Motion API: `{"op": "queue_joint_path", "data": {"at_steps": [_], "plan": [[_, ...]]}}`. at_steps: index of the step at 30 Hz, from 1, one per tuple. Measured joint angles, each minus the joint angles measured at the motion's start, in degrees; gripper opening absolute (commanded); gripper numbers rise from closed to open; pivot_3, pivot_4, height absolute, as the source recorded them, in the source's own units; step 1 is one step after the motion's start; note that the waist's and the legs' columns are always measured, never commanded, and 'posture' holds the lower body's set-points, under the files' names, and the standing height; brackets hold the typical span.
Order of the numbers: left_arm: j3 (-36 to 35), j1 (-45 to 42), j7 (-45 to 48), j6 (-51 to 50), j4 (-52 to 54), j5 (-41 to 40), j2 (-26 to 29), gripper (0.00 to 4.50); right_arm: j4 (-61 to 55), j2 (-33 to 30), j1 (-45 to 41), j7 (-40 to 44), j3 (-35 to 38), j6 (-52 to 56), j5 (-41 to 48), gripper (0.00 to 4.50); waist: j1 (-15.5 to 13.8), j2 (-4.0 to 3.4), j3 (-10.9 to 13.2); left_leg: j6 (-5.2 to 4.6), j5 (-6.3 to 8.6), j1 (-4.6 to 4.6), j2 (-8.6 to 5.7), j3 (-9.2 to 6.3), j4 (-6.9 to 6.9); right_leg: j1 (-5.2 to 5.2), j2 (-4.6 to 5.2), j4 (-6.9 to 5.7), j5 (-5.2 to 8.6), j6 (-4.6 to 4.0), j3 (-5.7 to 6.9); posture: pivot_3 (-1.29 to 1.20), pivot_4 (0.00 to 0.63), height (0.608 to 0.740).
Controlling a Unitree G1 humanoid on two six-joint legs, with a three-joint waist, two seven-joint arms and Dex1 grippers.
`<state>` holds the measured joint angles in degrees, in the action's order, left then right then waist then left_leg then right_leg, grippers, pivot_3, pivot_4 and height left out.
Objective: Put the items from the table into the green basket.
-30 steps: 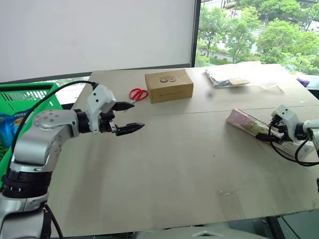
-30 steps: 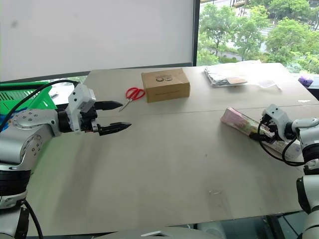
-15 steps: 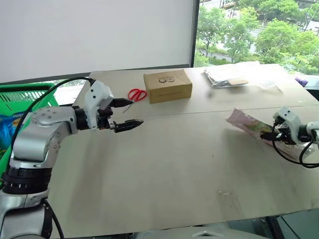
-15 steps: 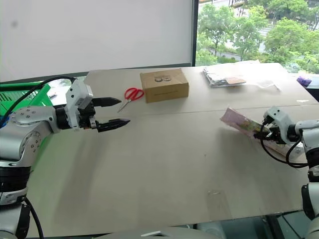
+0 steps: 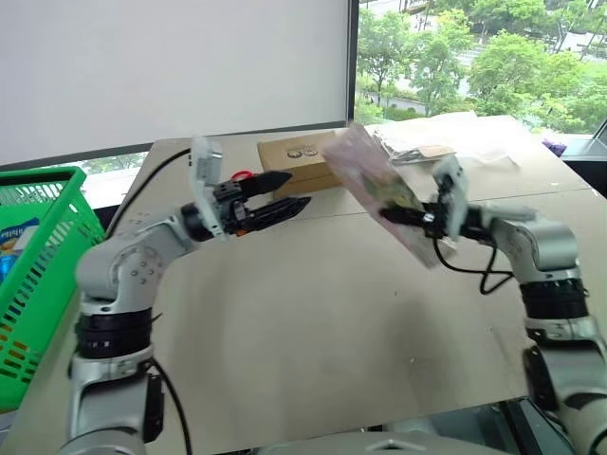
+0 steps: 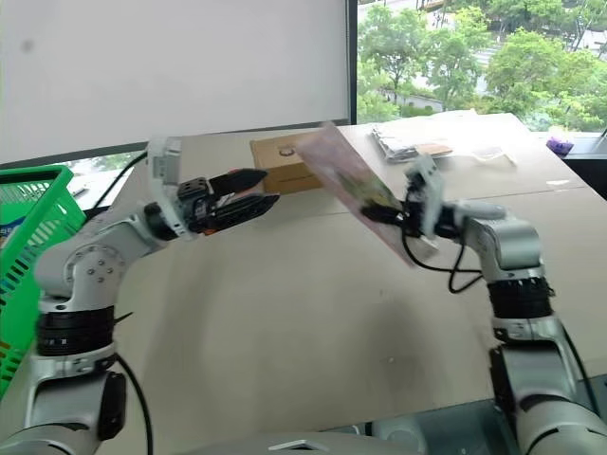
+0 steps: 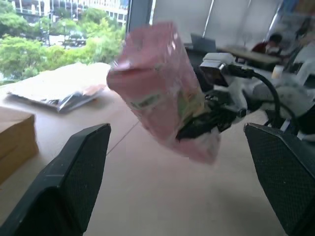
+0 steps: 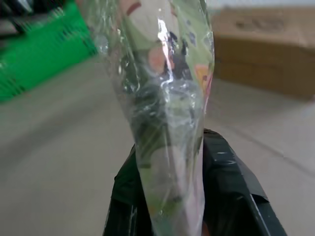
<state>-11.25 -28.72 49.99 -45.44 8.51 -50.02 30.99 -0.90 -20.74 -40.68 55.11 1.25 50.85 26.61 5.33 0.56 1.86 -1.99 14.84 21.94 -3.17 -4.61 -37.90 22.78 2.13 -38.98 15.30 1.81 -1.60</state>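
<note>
My right gripper [image 5: 406,216] is shut on the long pink printed packet [image 5: 372,180] and holds it tilted in the air above the middle of the table [image 5: 313,322]. The packet [image 8: 167,98] stands pinched between the black fingers [image 8: 123,191]. My left gripper [image 5: 297,189] is open and empty, pointing at the packet [image 7: 160,96] from a short way to its left. Behind both lie the brown cardboard box [image 5: 294,154] and the red-handled scissors [image 5: 241,175], each partly hidden. The green basket [image 5: 43,176] stands off the table's left edge.
Clear plastic bags [image 5: 438,143] lie at the table's far right, near a small purple thing [image 5: 553,144]. A blue printed pack [image 5: 9,243] lies in the basket. A person [image 7: 268,44] sits far off in the room.
My right gripper shut on the pink packet, lifted it off the table and swung it left to the middle. My left gripper shifted a little right and rolled. The camera also shifted.
</note>
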Motion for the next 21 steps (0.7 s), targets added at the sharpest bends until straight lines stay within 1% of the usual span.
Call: {"op": "queue_joint_path", "data": {"at_steps": [3,6,10,15,16,17,18,19,20,21], "plan": [[-1.55,-0.78,-2.98,-1.16,0.0,-3.11,-2.38,4.5,-4.06,4.47,-2.32,-3.76,1.84,3.89,5.58,0.4,-0.15,0.06,-0.04,0.02,0.0,0.0,-0.05,-0.11,0.02,-0.03,0.02,0.06,0.0,-0.01,0.07,-0.09,0.0,0.74],[-1.78,-0.74,-3.54,-2.2,0.5,-5.96,-3.43,4.5,-5.18,8.64,-2.11,-7.12,2.22,6.69,9.52,0.4,0.04,0.03,-0.02,0.04,-0.01,0.03,-0.08,-0.08,0.03,0.02,0.04,0.04,0.0,-0.01,0.03,-0.09,0.0,0.74],[-3.29,-0.73,-3.71,-2.61,2.56,-10.49,-3.87,4.5,-8.35,8.73,-0.33,-7.34,-0.15,8.41,12.67,0.4,0.16,0.0,-0.01,0.03,-0.01,0.0,-0.09,-0.08,0.03,0.01,0.04,0.01,0.0,-0.02,0.03,-0.08,0.0,0.74],[-4.15,-0.47,-4.89,-2.6,3.64,-13.14,-4.29,4.5,-9.21,8.32,0.49,-7.82,-2.47,9.02,14.2,0.4,0.14,0.0,-0.01,0.08,-0.04,-0.05,-0.08,-0.1,0.03,-0.01,0.01,-0.02,-0.02,-0.06,0.05,-0.07,0.0,0.74],[-4.03,-0.13,-5.0,-2.58,3.93,-13.14,-4.29,4.24,-9.36,8.24,0.7,-7.74,-3.08,9.15,14.58,0.4,0.14,0.0,-0.01,0.08,-0.04,-0.05,-0.08,-0.1,0.03,-0.02,0.01,-0.02,-0.02,-0.06,0.04,-0.07,0.0,0.74],[-3.94,0.07,-4.97,-2.56,4.05,-13.14,-4.29,4.09,-9.35,8.28,0.75,-7.79,-3.17,9.27,14.74,0.4,0.15,0.0,-0.01,0.07,-0.04,-0.04,-0.08,-0.09,0.04,-0.02,0.01,-0.02,-0.02,-0.06,0.04,-0.07,0.0,0.74],[-3.84,0.64,-4.74,-2.55,4.42,-13.18,-4.3,3.71,-9.34,8.37,0.78,-8.01,-3.22,9.54,15.22,0.4,0.16,0.0,0.0,0.07,-0.04,-0.04,-0.08,-0.08,0.04,-0.01,0.01,-0.01,-0.02,-0.06,0.03,-0.07,0.0,0.74],[-3.71,1.16,-4.55,-2.55,4.53,-13.2,-4.34,3.24,-9.34,8.47,0.77,-8.28,-3.21,9.64,15.57,0.9,0.15,0.0,-0.01,0.08,-0.04,-0.04,-0.09,-0.09,0.04,-0.01,0.01,-0.01,-0.02,-0.06,0.04,-0.08,0.0,0.74],[-3.51,1.65,-4.27,-2.55,4.54,-13.22,-4.37,3.02,-9.33,8.59,0.77,-8.59,-3.22,9.65,15.63,1.39,0.13,0.0,-0.01,0.08,-0.04,-0.04,-0.09,-0.1,0.04,-0.01,0.01,0.0,-0.02,-0.06,0.04,-0.08,0.0,0.74],[-3.3,1.93,-4.16,-2.52,4.56,-13.19,-4.45,2.42,-9.33,8.52,0.77,-8.75,-3.22,9.65,15.67,1.68,0.09,-0.01,0.0,0.08,-0.04,-0.04,-0.09,-0.1,0.04,-0.01,0.01,0.0,-0.02,-0.06,0.05,-0.08,0.0,0.74]]}}
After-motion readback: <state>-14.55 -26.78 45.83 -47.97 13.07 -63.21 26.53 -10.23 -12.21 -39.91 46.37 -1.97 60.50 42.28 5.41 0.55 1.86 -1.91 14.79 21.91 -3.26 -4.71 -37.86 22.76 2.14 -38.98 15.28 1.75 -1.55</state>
